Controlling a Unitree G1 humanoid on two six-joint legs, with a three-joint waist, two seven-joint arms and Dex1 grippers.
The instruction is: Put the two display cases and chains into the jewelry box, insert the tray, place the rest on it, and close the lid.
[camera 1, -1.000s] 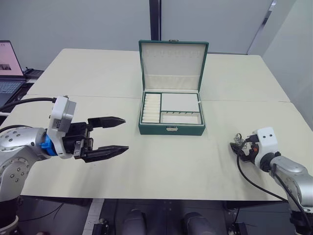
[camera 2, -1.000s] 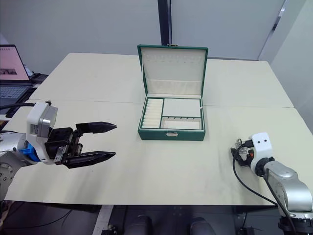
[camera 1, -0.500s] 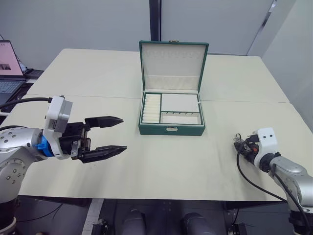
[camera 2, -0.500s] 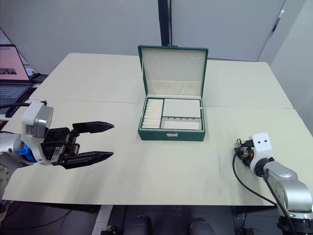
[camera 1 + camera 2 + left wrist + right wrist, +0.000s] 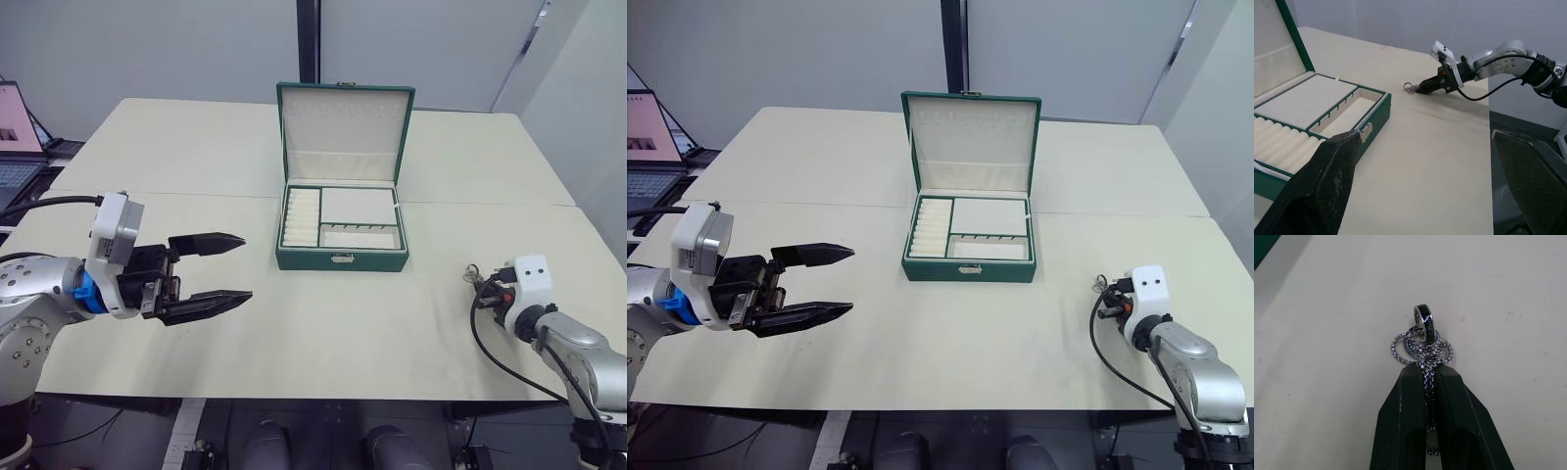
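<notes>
Left gripper [image 5: 227,267] hangs wide open, empty, left of the jewelry box [image 5: 342,258]; one box, lid [image 5: 343,131] up, one tray [image 5: 343,218] seated. Right gripper [image 5: 1425,373] is clamped on one ring bunch [image 5: 1422,344], right of the box. Risk: rings dangle past the tips, could slip or snag.

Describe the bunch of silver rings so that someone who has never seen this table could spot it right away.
Start at the open green jewelry box mid-table, then look toward the table's right front edge. There the right gripper pinches the bunch of linked silver rings. It is the one shiny metal thing lying outside the box.
</notes>
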